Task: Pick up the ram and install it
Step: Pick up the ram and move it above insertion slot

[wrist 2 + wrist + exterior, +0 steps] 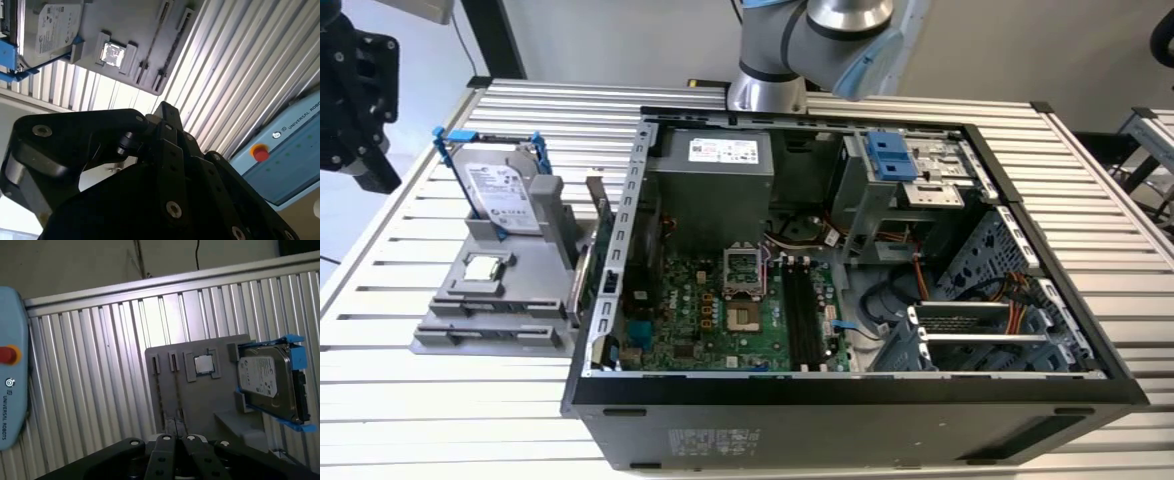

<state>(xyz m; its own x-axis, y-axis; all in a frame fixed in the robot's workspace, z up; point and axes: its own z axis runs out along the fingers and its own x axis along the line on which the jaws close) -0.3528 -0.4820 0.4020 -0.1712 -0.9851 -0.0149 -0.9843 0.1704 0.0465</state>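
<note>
Well, the black gripper hangs over the grey holder and touches nothing. Its two fingers are pressed together with nothing between them. The thin ram stands on its edge in a long slot of that holder, near the small silver chip. The open computer case sits just beside the holder.

The arm has silver-grey round segments with a light blue cap, and the gripper is black, perhaps metal, with small silver screws in its links.
</note>
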